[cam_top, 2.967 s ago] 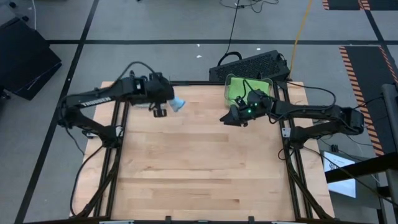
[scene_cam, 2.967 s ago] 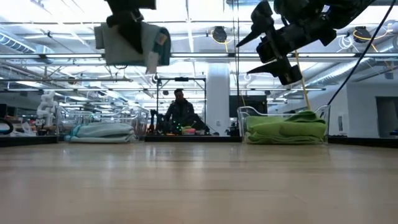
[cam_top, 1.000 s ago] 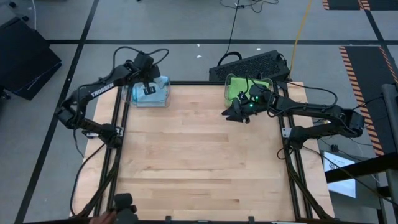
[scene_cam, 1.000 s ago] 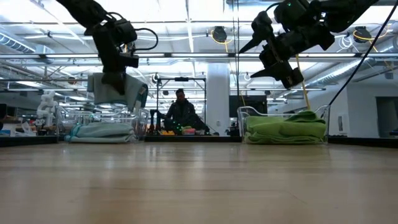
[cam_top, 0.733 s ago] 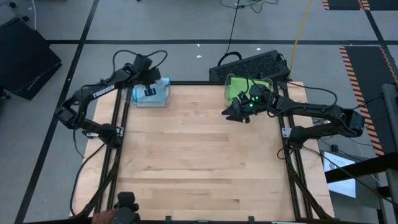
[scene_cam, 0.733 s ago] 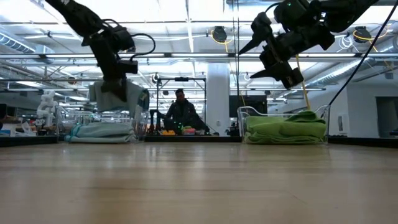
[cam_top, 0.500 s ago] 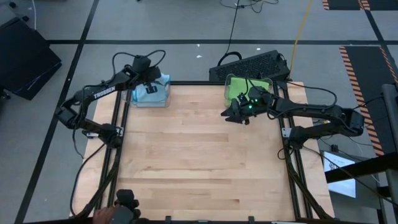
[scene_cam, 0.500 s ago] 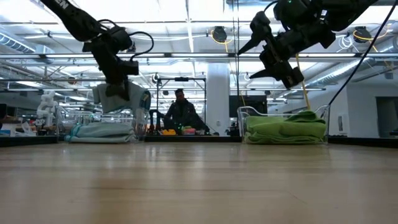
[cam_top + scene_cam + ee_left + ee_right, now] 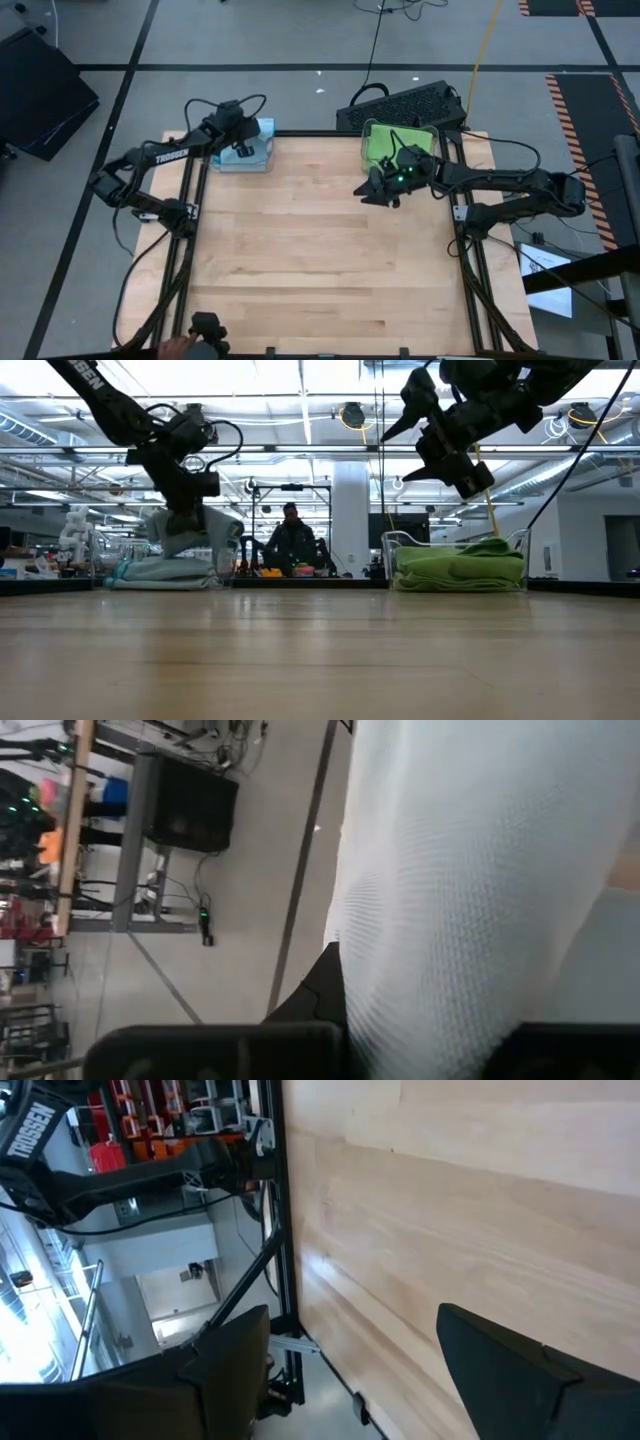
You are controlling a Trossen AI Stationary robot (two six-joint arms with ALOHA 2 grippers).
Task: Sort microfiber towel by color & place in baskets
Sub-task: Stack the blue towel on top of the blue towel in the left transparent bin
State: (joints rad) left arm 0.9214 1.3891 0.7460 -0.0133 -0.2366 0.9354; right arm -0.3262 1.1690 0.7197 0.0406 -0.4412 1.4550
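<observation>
My left gripper is shut on a pale blue microfiber towel and stands low over the left clear basket at the table's far left corner. More pale blue towels lie in that basket. The held towel fills the left wrist view. The right clear basket at the far right holds green towels. My right gripper is open and empty, raised above the table just in front and to the left of the green basket. My left gripper holds the pale blue towel between its two fingers from above, the fingers slanting down. The bunched cloth hides the place of contact; how many layers it has, I cannot tell. The towel hangs below the fingers, its lower part down in the left basket.
A black keyboard-like object lies behind the green basket, off the table. The bare wooden tabletop spreads in front of both baskets. A person's hand with a dark object shows at the near edge; another person sits in the room behind.
My left gripper has gone down over the left basket with the pale blue towel, tipping as it went. The towel, which hung clear above the basket, now reaches down into it.
</observation>
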